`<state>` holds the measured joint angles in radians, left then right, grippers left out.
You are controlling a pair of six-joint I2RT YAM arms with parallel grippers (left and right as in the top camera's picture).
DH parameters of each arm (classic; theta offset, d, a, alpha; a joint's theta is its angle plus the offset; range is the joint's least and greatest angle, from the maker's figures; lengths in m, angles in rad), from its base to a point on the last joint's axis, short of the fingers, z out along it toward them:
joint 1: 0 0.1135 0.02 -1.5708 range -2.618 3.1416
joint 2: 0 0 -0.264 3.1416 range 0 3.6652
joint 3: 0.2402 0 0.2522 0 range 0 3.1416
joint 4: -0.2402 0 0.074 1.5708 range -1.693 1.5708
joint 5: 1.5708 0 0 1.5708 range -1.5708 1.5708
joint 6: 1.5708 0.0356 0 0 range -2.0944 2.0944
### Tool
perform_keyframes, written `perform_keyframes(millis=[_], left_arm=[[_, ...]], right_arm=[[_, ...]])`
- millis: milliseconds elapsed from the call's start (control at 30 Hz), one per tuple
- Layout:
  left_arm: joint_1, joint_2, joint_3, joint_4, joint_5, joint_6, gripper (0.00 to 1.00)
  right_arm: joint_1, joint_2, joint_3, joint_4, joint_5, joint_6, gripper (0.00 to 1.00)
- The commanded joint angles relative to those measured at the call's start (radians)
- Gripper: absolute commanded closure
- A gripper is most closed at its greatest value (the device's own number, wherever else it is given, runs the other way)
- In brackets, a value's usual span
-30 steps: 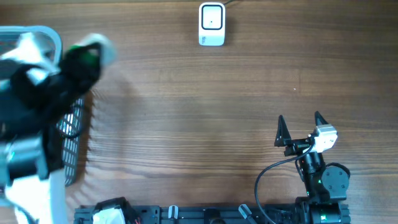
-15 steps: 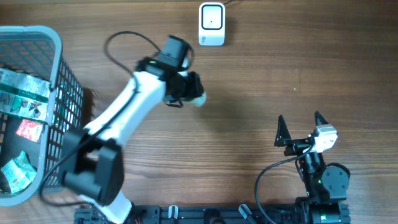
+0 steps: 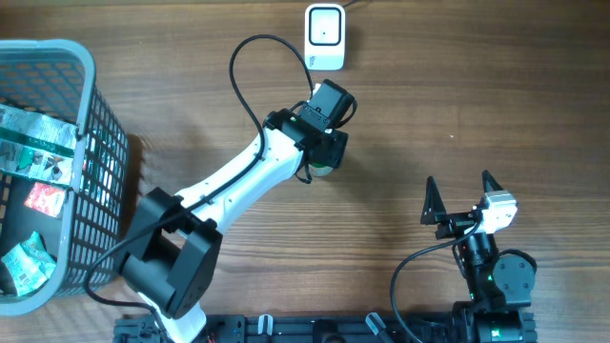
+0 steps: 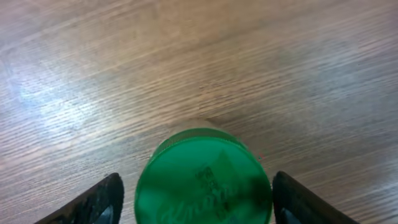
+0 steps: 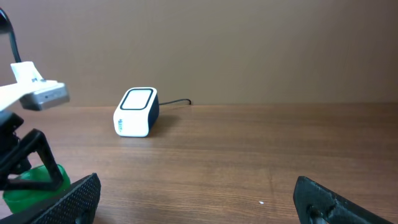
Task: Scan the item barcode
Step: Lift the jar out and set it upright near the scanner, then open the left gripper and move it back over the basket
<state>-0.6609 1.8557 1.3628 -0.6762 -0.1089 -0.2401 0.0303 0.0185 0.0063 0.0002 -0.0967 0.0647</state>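
Left gripper [image 3: 320, 164] reaches out over the desk [image 3: 477, 86], just short of the scanner [image 3: 324, 36]. Its jaws are parted wide and sit astride a green-lidded jar [image 4: 203, 180]. The jar is upright between the fingers [image 4: 102, 200], apparently standing on the wood. A sliver of desk shows between one finger and the lid. The other finger sits right at the lid's edge; contact there is unclear.

Right gripper [image 3: 459, 186] is at the near right edge, well apart from the jar. Its jaws are spread fully and hold nothing.

Basket [image 3: 91, 105] is at far left with packets inside.
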Motion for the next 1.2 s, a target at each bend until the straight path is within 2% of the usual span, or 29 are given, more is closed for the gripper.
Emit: perform_keyframes(millis=[0,33,300,533,733,967,1133,1167], left_arm=[[0.002,0.043,0.010,-0.018,-0.023,0.023,0.20],[0.002,0.043,0.010,-0.019,-0.023,0.023,0.00],[0.003,-0.053,0.010,-0.024,-0.024,0.019,0.00],[0.055,-0.310,0.010,-0.078,-0.034,0.021,0.00],[0.132,-0.463,0.010,-0.142,-0.126,0.020,0.00],[0.281,-0.670,0.010,-0.171,-0.200,0.019,0.00],[0.448,-0.806,0.010,-0.170,-0.209,0.010,0.00],[0.504,-0.836,0.010,-0.168,-0.241,-0.026,0.00]], right_arm=[[0.006,0.000,-0.001,0.005,-0.005,-0.012,0.00],[0.006,0.000,-0.001,0.005,-0.005,-0.011,0.00],[0.006,0.000,-0.001,0.005,-0.005,-0.011,0.00],[0.006,0.000,-0.001,0.005,-0.005,-0.012,0.00],[0.006,0.000,-0.001,0.005,-0.005,-0.012,0.00],[0.006,0.000,-0.001,0.005,-0.005,-0.011,0.00],[0.006,0.000,-0.001,0.005,-0.005,-0.012,0.00],[0.006,0.000,-0.001,0.005,-0.005,-0.012,0.00]])
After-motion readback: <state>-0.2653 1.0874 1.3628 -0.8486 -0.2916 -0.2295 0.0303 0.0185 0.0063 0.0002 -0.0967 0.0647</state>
